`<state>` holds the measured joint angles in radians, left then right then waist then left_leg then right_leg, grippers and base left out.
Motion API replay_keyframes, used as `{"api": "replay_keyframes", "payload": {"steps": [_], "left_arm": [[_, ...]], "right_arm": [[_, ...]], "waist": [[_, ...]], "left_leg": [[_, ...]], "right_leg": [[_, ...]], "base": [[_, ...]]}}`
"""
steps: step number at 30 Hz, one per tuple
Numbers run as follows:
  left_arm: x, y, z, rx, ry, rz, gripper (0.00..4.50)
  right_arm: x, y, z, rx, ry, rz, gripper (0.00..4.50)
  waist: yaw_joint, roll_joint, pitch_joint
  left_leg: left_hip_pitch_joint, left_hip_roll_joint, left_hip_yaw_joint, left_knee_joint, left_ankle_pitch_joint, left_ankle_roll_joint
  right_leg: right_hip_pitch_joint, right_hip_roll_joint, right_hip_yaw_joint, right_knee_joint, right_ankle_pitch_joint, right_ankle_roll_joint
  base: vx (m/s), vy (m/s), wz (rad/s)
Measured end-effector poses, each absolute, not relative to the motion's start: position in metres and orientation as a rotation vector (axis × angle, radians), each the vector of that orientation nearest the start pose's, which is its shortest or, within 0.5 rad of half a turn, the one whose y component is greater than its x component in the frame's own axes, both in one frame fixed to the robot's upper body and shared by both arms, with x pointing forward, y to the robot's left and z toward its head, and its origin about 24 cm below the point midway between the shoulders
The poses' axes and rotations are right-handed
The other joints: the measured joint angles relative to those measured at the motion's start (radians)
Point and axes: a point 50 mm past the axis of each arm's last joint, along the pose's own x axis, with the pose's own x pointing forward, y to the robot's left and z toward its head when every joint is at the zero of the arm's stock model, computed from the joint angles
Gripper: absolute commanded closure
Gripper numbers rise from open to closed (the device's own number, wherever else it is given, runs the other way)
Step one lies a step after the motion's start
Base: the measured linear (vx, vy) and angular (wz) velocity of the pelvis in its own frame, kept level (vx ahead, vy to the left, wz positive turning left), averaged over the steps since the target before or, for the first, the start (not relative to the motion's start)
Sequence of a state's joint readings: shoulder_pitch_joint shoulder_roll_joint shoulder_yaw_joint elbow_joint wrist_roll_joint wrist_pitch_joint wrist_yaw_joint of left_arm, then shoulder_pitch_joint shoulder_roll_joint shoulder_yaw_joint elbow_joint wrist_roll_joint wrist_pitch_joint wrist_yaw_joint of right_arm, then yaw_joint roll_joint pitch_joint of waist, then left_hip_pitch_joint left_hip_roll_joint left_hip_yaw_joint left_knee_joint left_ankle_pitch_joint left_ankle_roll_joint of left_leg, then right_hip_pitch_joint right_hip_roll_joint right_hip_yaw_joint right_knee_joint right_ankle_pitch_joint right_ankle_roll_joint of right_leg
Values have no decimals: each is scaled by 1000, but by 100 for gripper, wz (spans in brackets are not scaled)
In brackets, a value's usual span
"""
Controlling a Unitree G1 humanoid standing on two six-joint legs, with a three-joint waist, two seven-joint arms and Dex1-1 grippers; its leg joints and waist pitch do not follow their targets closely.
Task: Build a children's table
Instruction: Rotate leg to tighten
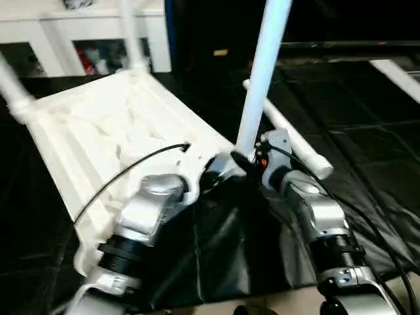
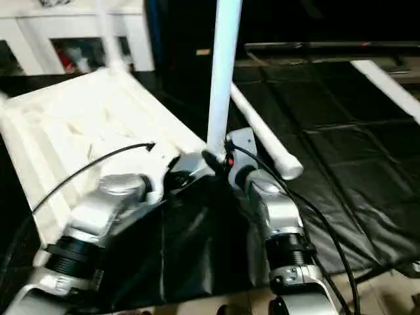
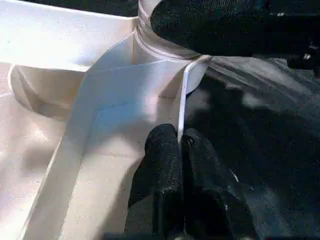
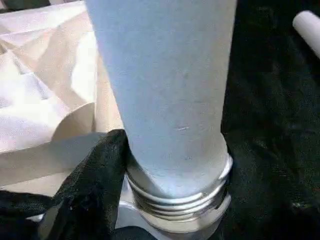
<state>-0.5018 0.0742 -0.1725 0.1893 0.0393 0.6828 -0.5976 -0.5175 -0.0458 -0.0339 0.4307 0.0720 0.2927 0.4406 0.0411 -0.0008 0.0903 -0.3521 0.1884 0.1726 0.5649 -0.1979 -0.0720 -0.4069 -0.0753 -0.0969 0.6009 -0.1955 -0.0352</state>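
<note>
The white plastic table top [image 1: 111, 131] lies upside down on a black, glossy, creased sheet [image 2: 341, 170], its ribbed underside facing up and its thin rim standing as a raised wall. At the corner nearest the robot a round socket [image 3: 165, 47] holds a long, smooth, tapered white leg [image 1: 262, 72] that stands close to upright; ridged threads ring its base where it meets the socket. The right gripper [image 1: 244, 159] is closed around the bottom of this leg, one matte black finger [image 4: 95, 180] pressed against the tube just above the threads. The left gripper [image 3: 181, 150] pinches the thin rim of the top beside that corner, its two black fingers tight on either side. Another white leg [image 2: 262, 134] lies flat on the sheet just beyond the right arm, and legs [image 1: 128, 33] rise from the far corners.
</note>
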Motion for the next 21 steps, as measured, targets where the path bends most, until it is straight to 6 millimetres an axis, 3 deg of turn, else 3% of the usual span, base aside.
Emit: {"api": "replay_keyframes", "payload": {"steps": [3,4,9,15,21], "left_arm": [[313,73,71,136,444,-783,450],[313,73,72,137,443,-784,450],[312,77,71,145,449,-810,450],[309,99,70,242,427,-968,450],[305,119,71,329,424,-1127,450]], "right_arm": [[336,-109,64,60,210,526,184],[336,-109,64,61,209,526,114],[330,-113,63,66,206,565,92],[320,-129,62,-14,220,794,23],[313,-142,65,-69,228,987,7]], "waist": [[3,0,0],[4,1,0],[3,2,1],[3,2,1],[21,2,2]], "left_leg": [[-3,0,0,0,-1,2],[-4,0,0,1,-1,2],[-4,0,0,2,-1,2],[-3,2,0,2,-1,2],[-3,2,-1,6,0,1]], "right_leg": [[-2,0,0,-1,-1,0],[-3,0,0,-1,-1,0],[-3,0,0,0,0,-1],[-3,2,-1,2,1,-2],[-4,1,-1,3,1,-2]], "base": [[18,0,0],[0,0,0],[0,0,0],[0,0,0],[0,0,0]]}}
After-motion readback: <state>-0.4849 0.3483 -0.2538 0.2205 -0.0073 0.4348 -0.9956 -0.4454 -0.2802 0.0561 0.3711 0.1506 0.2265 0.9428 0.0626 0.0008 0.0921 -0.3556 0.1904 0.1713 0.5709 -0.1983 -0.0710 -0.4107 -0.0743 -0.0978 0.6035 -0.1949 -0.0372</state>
